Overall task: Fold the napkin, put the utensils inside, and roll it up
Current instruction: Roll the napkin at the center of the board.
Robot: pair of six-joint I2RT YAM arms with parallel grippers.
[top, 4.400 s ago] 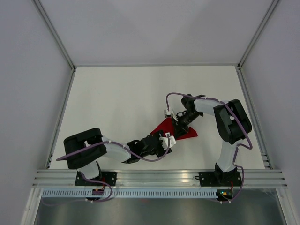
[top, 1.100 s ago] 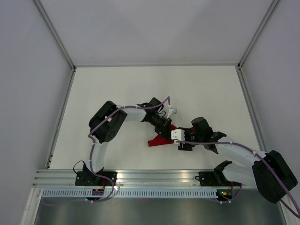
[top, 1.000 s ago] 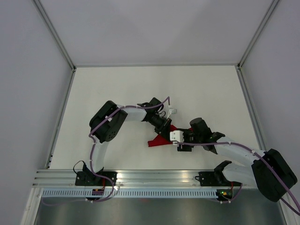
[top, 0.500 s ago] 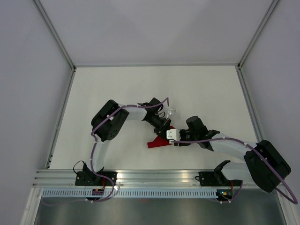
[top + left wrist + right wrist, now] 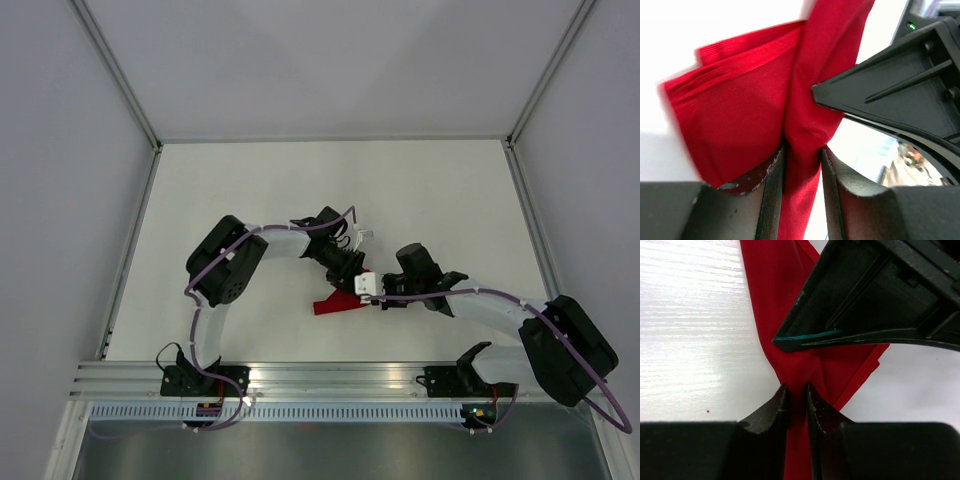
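Note:
The red napkin point(image 5: 333, 304) lies bunched into a narrow folded shape at the table's middle, mostly under the two grippers. My left gripper point(image 5: 352, 277) reaches in from the far side. In the left wrist view its jaws point(image 5: 803, 150) straddle a raised ridge of the napkin point(image 5: 740, 115), open, with a sliver of daylight beside one finger. My right gripper point(image 5: 362, 296) comes in from the right. In the right wrist view it point(image 5: 797, 387) is shut on a fold of the napkin point(image 5: 770, 300). Each gripper's black finger shows in the other's view. No utensils are in sight.
The white table point(image 5: 250, 200) has raised metal rails on its left point(image 5: 130, 250) and right point(image 5: 535, 240) sides. The two arm bases point(image 5: 200, 380) sit on the near rail. Grey walls close in the back and sides.
My right gripper has slid left and closed onto the napkin's fold. My left gripper's jaws have loosened around the ridge they were pinching. The napkin has barely shifted.

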